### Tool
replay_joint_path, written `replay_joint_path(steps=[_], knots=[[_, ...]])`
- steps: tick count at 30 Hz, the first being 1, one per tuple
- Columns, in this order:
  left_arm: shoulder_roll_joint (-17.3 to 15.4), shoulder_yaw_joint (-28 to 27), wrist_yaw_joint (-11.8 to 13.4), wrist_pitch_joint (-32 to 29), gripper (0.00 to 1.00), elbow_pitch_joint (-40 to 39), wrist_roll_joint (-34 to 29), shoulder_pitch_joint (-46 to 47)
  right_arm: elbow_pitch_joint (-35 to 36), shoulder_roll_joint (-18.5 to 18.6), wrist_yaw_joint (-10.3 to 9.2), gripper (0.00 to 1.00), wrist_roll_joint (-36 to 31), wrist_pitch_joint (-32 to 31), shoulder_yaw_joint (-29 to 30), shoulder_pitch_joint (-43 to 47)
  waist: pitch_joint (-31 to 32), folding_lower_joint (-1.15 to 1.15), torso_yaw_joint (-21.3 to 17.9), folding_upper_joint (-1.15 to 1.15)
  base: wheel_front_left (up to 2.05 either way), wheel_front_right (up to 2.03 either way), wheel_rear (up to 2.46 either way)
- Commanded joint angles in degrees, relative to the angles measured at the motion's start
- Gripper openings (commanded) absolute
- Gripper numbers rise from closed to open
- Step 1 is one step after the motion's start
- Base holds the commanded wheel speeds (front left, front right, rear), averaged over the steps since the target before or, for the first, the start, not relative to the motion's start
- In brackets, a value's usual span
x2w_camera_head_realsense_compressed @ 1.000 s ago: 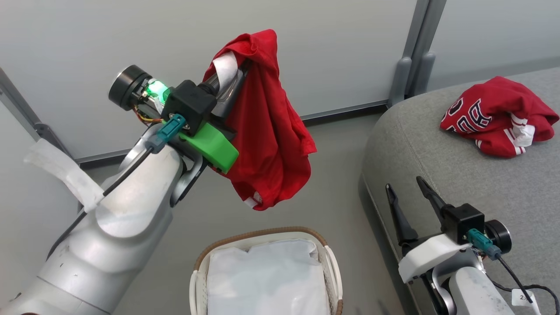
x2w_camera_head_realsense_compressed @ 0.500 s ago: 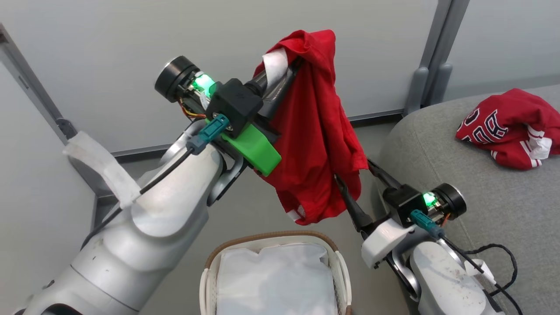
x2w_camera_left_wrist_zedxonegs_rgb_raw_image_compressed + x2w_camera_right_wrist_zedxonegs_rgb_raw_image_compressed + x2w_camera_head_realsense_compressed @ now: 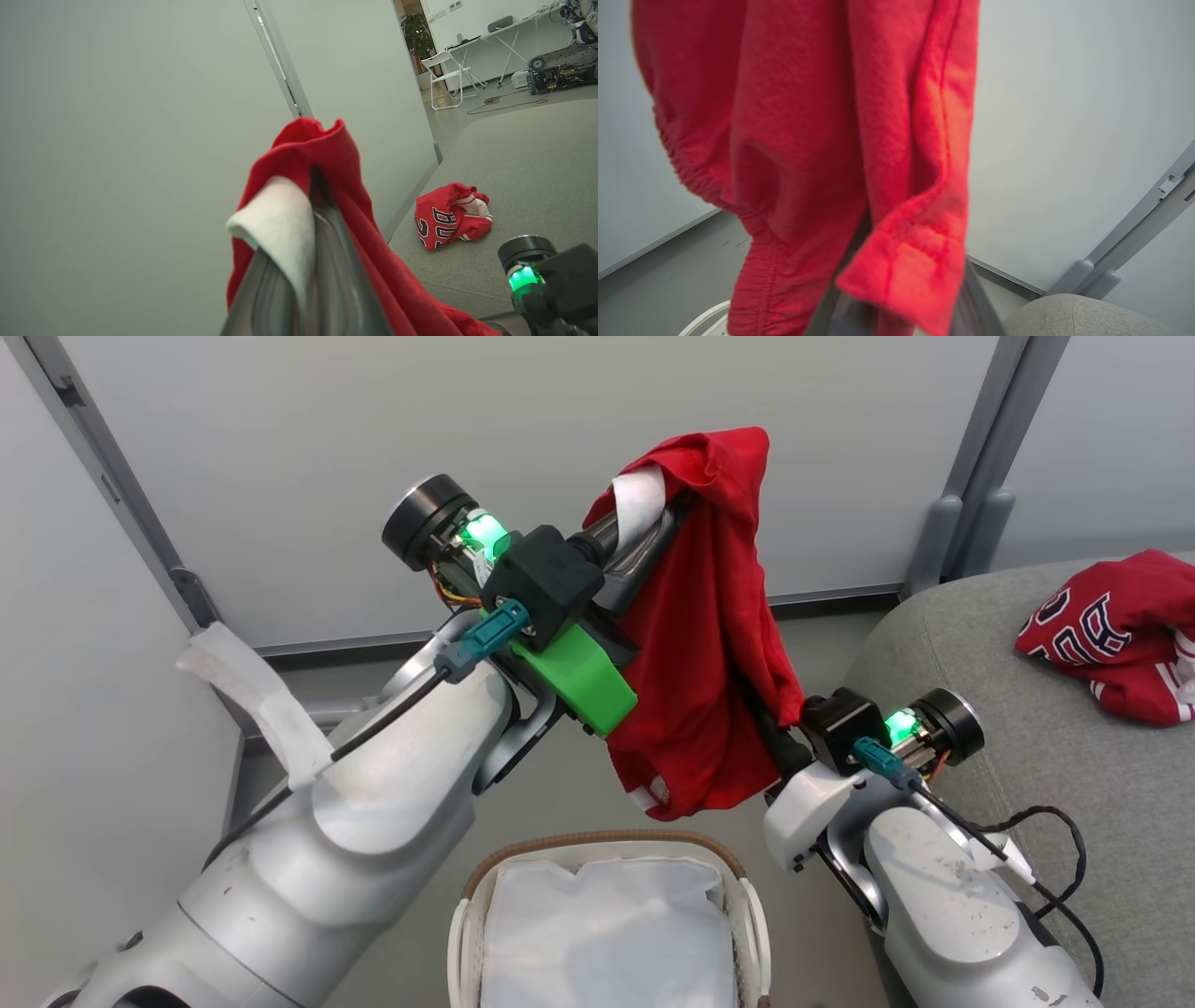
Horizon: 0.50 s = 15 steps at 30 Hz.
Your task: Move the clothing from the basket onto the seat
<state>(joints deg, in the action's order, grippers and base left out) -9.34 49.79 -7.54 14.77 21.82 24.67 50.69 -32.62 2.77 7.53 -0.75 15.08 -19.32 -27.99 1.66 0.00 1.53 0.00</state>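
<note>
Left pincer (image 3: 655, 525) is clenched on the plain red garment (image 3: 700, 644). It grips at the very top, right beside a white trim patch, and cloth wraps both fingers up to the tips. On the left wrist cam I see the two fingers pressed together with red fabric bunched over them.

The garment hangs free from that grip, held high in front of the grey wall panel (image 3: 373, 448). Its lower hem sits above the far rim of the basket (image 3: 464, 933) and isn't touching it.

Right pincer (image 3: 767, 733) is up against the garment's lower right edge, with its fingers running in behind the cloth. On its own wrist cam a folded hem sits between the two dark fingers, both blurred at the bottom of the frame. I can't tell whether it's clamped on the hem or just straddling it.

The basket is directly below on the head cam, with the white liner (image 3: 607, 933) showing inside.

The jersey (image 3: 1111, 635), lettering up, lies crumpled on the seat (image 3: 1027, 784) at the far right, well apart from both pincers.
</note>
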Motion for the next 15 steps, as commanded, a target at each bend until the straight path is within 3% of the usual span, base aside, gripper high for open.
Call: replay_joint_path(steps=[1, 11, 12, 13, 15], knots=[[-0.29, -0.33, 0.14, 0.39, 0.00, 0.18, 0.47, -0.59, -0.28, 0.24, -0.08, 0.00, 0.43, 0.14, 0.24, -0.54, -0.03, 0.00, -0.03, 0.00, 0.00, 0.00, 0.00], [-0.78, -2.28, 1.07, 0.38, 0.00, 1.97, 3.02, -5.52, 0.79, 0.24, -0.07, 0.00, 1.03, 0.14, 2.74, 0.05, -0.71, 0.00, -1.35, 0.00, 0.00, 0.00, 0.00], [-0.66, -2.53, 1.23, 0.40, 0.18, 2.24, 3.40, -6.30, 0.92, 0.23, -0.08, 0.00, 0.86, 0.14, 3.39, 0.17, -0.82, 0.00, -1.53, 0.00, 0.00, 0.00, 0.00], [-0.60, -2.62, 1.38, 0.41, 0.27, 2.52, 3.57, -6.97, 0.95, 0.23, -0.07, 0.00, 0.73, 0.14, 4.11, 0.29, -0.91, 0.00, -1.65, 0.00, 0.00, 0.00, 0.00], [-0.27, -3.02, 1.65, 0.42, 0.59, 3.10, 4.25, -8.70, 1.02, 0.24, -0.08, 0.00, 0.06, 0.14, 6.08, 0.42, -1.13, 0.00, -1.90, 0.00, 0.00, 0.00, 0.00]])
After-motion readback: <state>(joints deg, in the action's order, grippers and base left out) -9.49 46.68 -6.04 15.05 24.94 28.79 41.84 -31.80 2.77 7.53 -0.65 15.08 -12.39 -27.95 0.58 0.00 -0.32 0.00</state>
